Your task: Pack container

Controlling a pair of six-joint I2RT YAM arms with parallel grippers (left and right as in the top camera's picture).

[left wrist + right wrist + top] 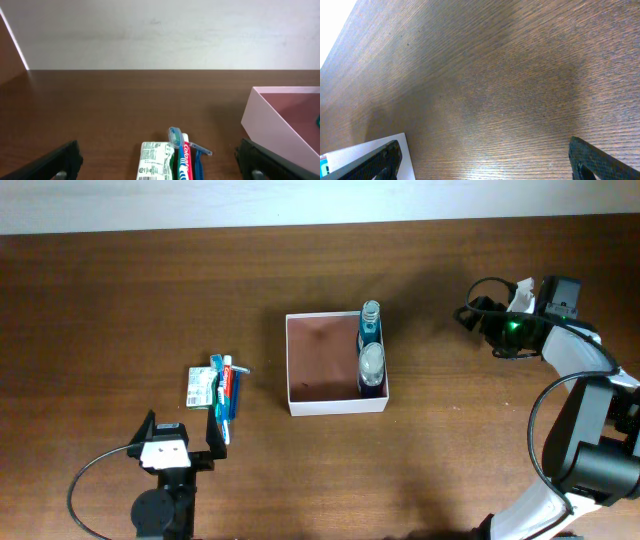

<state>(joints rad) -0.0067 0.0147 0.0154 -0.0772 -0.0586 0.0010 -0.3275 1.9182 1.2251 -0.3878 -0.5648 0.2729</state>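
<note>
Square shallow white-walled container [318, 356], reddish-brown inside, on brown wooden table [100, 300], between and well apart from both grippers, left gripper [181, 425] spread wide, empty, right gripper [478, 300] wide, empty.

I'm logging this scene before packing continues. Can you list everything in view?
table: 1, dark brown wood, under everything
container: 1, white walls, reddish-brown inside, table centre
bottles: 2, blue with clear tops, inside the container along its right wall
toothpaste tube: 1, red, white and blue, left of the container
packet: 1, green and white, against the tube's left side
blue items: 2, lying with the tube, a toothbrush and a razor
left gripper: 1, black, near edge facing the tube, jaws open
right gripper: 1, black, far right, jaws open
</note>
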